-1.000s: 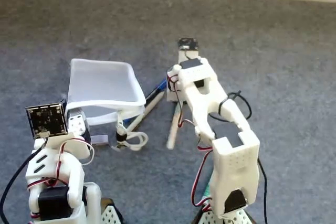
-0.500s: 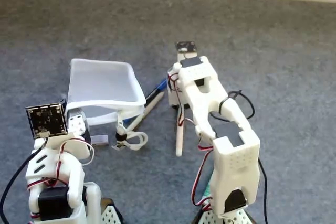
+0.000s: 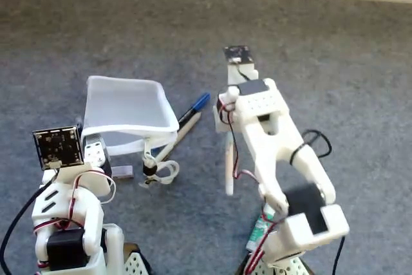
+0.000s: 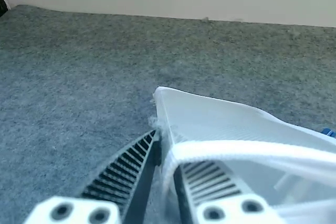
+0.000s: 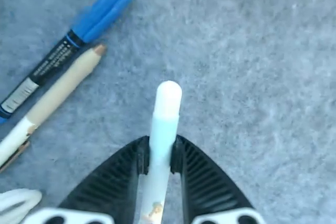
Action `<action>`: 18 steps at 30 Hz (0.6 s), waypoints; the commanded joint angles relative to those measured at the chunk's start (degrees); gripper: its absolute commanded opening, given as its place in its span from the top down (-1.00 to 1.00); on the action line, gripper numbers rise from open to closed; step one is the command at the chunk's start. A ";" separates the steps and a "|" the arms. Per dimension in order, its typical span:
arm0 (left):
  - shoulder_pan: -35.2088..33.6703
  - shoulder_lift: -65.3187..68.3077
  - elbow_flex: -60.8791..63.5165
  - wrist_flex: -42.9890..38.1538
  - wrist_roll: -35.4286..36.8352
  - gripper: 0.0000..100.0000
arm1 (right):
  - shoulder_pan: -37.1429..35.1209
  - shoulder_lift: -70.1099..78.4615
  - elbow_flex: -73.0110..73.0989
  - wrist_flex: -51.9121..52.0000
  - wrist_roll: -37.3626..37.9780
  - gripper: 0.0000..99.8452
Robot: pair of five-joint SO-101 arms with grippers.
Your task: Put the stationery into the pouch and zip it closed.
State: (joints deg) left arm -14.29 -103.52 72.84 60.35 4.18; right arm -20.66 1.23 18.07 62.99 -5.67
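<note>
On the grey carpet (image 3: pixel 335 62): a white pouch (image 3: pixel 125 104) lies in front of the left arm. A blue pen (image 3: pixel 193 109) and a tan pencil (image 3: pixel 177 138) lie side by side, just beside its right edge.
Left gripper (image 4: pixel 165 148): its 2 black fingers pinch the near rim of the pouch. I think it holds the rim so the mouth is open and the pouch cannot slide.
Right gripper (image 5: pixel 160 148): its 2 fingers are pressed on a white pen (image 5: pixel 165 108). The pen lies across the fingers and its round tip pokes out past them, so it can go in tip first.
Where the white pen is: in the right gripper, to the right of the blue pen and the pencil, and apart from the pouch.
Inside the pouch: it looks like nothing is in it yet, but I cannot tell for sure.
White cord loop (image 3: pixel 161 172): lies on the carpet near the pouch's front corner. It may be the zip pull, but I cannot tell.
How far along: early, I think. All the pieces are outside and the zip is not closed.
Next move: the white pen needs to cross over the 2 lying pieces and aim at the open mouth.
What could go wrong: the tip could bump the rim, or the arm could knock the blue pen away.
</note>
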 commanded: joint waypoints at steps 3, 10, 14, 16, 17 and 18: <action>-0.31 -0.31 -1.54 -0.26 -2.20 0.93 | 0.31 -8.31 6.55 -6.90 2.55 0.99; -0.31 -0.13 -6.29 0.09 -2.90 0.93 | -0.57 -8.40 7.87 -7.69 3.43 0.99; 1.19 -0.13 -9.80 0.09 -4.48 0.93 | -0.57 -8.48 7.96 -7.69 3.43 0.99; 2.07 1.10 -11.74 0.18 -4.48 0.93 | -0.57 -8.57 8.13 -7.69 3.43 0.99; 2.15 2.68 -12.97 0.35 -4.48 0.93 | -0.57 -8.57 8.13 -7.69 3.43 0.99; 2.15 4.97 -14.55 0.62 -4.92 0.93 | -0.57 -8.57 8.13 -7.69 3.43 0.99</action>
State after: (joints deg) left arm -13.58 -103.43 65.45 60.44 0.04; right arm -20.75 -3.96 26.33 56.04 -2.59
